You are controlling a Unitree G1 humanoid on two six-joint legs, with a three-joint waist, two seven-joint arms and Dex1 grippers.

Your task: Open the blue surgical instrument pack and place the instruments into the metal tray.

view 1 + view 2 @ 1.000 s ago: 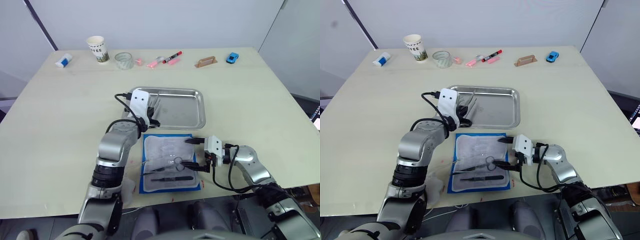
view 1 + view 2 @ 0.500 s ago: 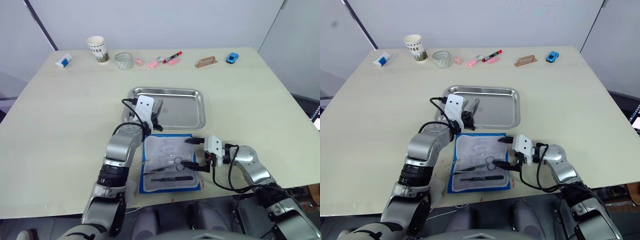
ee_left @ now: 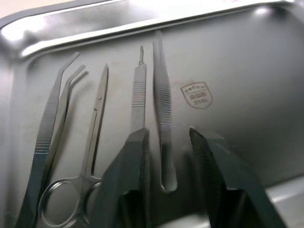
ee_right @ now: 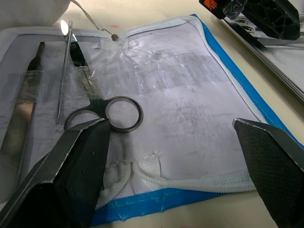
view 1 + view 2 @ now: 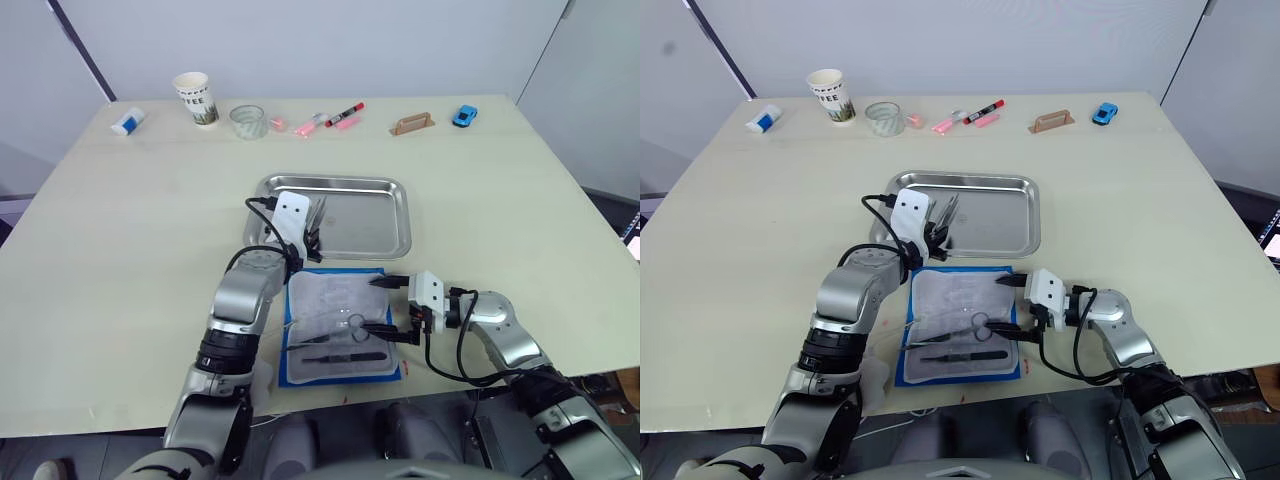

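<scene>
The blue surgical instrument pack [image 5: 335,325] lies unfolded, pale lining up, just in front of the metal tray [image 5: 375,218]. On the lining rest ring-handled scissors [image 4: 107,109], a flat handle [image 4: 23,107] and a thin probe [image 4: 64,71]. Several instruments lie in the tray's left end: bent tweezers [image 3: 52,121], scissors [image 3: 97,118], a slim handle [image 3: 138,90] and straight tweezers [image 3: 161,95]. My left gripper [image 3: 168,142] hangs open low over them, its fingers either side of the straight tweezers' end without gripping it. At the pack's right edge my right gripper [image 5: 385,305] is wide open and holds nothing.
Along the table's far edge stand a paper cup [image 5: 197,97], a clear tape roll [image 5: 247,121], pink and red markers [image 5: 335,118], a small wooden block [image 5: 411,123], a blue toy car [image 5: 464,115] and a white-and-blue item [image 5: 127,121].
My left wrist has shifted a little right and toward the tray's near rim. The right gripper and the pack have stayed put.
</scene>
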